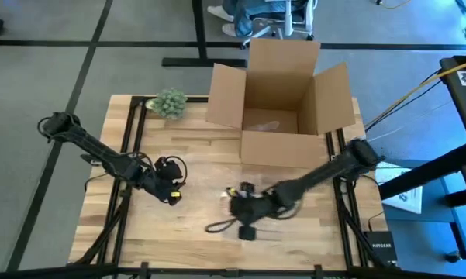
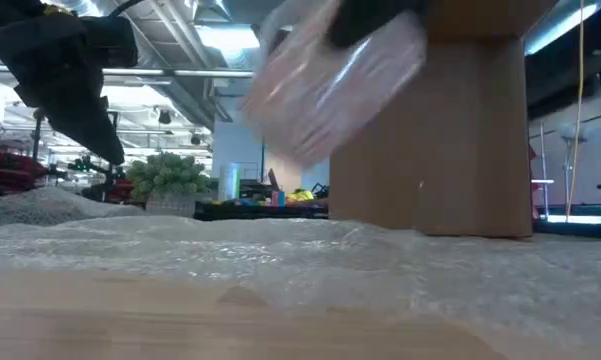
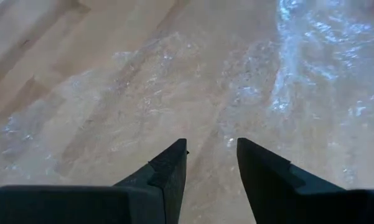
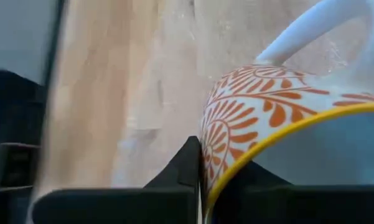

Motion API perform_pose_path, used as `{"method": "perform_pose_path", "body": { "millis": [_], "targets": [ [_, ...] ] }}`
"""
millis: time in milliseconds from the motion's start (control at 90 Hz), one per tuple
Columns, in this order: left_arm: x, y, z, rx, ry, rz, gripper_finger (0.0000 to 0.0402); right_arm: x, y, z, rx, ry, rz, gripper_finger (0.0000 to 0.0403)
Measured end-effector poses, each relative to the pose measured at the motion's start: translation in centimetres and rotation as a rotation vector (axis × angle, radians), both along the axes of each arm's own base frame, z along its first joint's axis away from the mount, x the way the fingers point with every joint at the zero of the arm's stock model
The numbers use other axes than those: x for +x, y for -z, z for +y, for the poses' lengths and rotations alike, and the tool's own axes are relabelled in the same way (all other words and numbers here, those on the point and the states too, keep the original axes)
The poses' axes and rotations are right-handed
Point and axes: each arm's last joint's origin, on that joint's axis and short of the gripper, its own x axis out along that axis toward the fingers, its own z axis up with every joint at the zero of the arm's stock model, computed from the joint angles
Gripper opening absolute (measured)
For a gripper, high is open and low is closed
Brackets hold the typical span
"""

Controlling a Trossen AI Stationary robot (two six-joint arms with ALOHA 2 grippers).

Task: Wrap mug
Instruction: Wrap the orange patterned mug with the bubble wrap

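Right wrist view: right gripper [image 4: 202,180] clamped on yellow rim of orange-patterned mug [image 4: 280,118], held above bubble wrap [image 3: 174,81] on table [image 1: 217,147]. Probably ceramic: rigid, glazed-slick, breakable; best held by rim wall, not white handle [image 4: 317,25]. Left gripper [image 3: 211,163] parted, empty, over wrap.

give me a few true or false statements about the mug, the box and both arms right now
1. The right end effector grips the orange-patterned mug with a yellow rim and white handle. True.
2. The brown cardboard box has its flaps shut. False: they stand open.
3. The left end effector holds the mug. False: it is open and empty, over the clear bubble wrap sheet.
4. A green leafy plant sits to the left of the box in the high view. True.
5. The mug stands inside the box. False: it is held over the wooden table, in front of the box.
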Motion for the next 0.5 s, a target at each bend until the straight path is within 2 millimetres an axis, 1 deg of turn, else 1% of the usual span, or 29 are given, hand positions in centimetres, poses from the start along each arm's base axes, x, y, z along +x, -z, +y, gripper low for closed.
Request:
{"method": "perform_pose_path", "body": {
  "millis": [78,189,233,289,389,500],
  "targets": [
    [0.1,-0.1,-0.1,0.0,0.01,-0.011,0.0125,1.8,0.6,-0.5,-0.026,-0.018,0.034,0.0004],
    [0.1,-0.1,-0.1,0.006,0.019,-0.008,0.0125,4.3,0.4,-0.9,-0.018,-0.02,0.077,0.0003],
    [0.1,-0.1,-0.1,0.006,0.019,-0.007,0.0125,4.8,0.4,-1.0,-0.037,-0.017,0.11,0.0003],
    [0.1,-0.1,-0.1,0.006,0.02,-0.007,0.0125,5.4,1.0,-1.1,-0.067,-0.019,0.161,0.0003],
    [0.1,-0.1,-0.1,0.006,0.02,-0.005,0.0125,6.3,1.3,-1.1,-0.069,-0.017,0.2,0.0003],
    [0.1,-0.1,-0.1,0.01,0.024,-0.002,0.0125,6.8,1.0,-1.2,-0.056,-0.014,0.182,0.0012]
  ]
}}
